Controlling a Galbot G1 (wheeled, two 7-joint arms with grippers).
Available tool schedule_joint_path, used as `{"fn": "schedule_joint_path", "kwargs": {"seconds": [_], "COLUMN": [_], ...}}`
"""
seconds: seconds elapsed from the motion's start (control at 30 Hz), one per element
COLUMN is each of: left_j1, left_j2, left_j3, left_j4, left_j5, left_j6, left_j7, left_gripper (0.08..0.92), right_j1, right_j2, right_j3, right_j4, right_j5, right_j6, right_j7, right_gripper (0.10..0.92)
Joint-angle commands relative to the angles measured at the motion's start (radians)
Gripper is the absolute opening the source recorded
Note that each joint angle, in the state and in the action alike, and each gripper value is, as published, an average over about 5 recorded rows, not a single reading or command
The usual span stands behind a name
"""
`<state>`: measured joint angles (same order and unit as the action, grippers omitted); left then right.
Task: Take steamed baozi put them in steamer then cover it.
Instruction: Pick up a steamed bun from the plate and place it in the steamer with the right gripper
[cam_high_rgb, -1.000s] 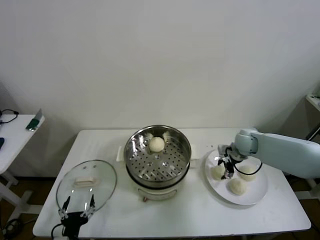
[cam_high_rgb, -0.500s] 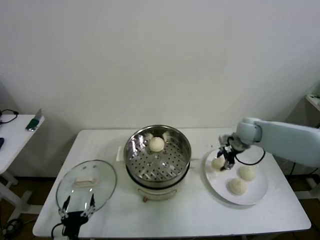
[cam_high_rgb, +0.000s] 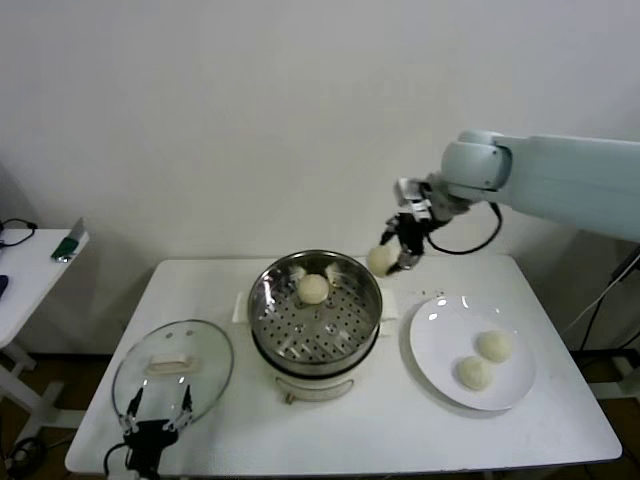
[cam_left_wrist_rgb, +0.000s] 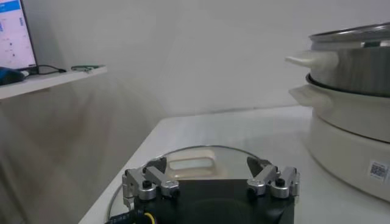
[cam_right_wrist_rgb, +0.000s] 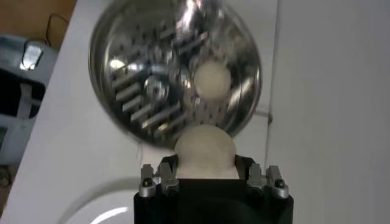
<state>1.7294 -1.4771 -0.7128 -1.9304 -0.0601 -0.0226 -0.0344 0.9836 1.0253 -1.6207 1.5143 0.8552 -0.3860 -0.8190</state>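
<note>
- On the white tabletop (cam_high_rgb: 560, 420): steamer (cam_high_rgb: 315, 320) in the middle, one bun (cam_high_rgb: 313, 289) inside near its far wall.
- Cover (cam_high_rgb: 172, 366) flat beside the steamer; left tool (cam_high_rgb: 158, 410) over its near edge, fingers wide apart, waiting.
- Plate (cam_high_rgb: 440, 345) with two buns (cam_high_rgb: 493, 345).
- Right tool (cam_high_rgb: 398, 252) clamped on a baozi (cam_high_rgb: 380, 259), up above the steamer's far right rim.
- Best now: move over a bare spot, go low, then let go softly.
</note>
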Motion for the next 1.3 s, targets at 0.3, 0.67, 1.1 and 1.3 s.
{"fn": "schedule_joint_path", "kwargs": {"seconds": [0.3, 0.67, 1.1, 1.3], "left_j1": [0.008, 0.005, -0.001, -0.003], "left_j2": [0.003, 0.005, 0.011, 0.008], "left_j3": [-0.004, -0.004, -0.004, 0.0], "left_j4": [-0.003, 0.011, 0.027, 0.024], "left_j5": [0.0, 0.0, 0.001, 0.002], "left_j6": [-0.002, -0.008, -0.012, -0.011], "left_j7": [0.0, -0.002, -0.006, -0.006], "left_gripper": [0.823, 0.823, 0.823, 0.823], "right_j1": [-0.213, -0.352, -0.37, -0.255], "right_j2": [0.348, 0.413, 0.419, 0.302], "right_j3": [0.054, 0.046, 0.057, 0.049], "right_j4": [-0.094, -0.251, -0.277, -0.183], "right_j5": [0.043, -0.042, -0.064, -0.064], "right_j6": [-0.105, -0.111, -0.081, -0.007], "right_j7": [0.131, 0.141, 0.132, 0.062], "right_gripper": [0.636, 0.636, 0.751, 0.82]}}
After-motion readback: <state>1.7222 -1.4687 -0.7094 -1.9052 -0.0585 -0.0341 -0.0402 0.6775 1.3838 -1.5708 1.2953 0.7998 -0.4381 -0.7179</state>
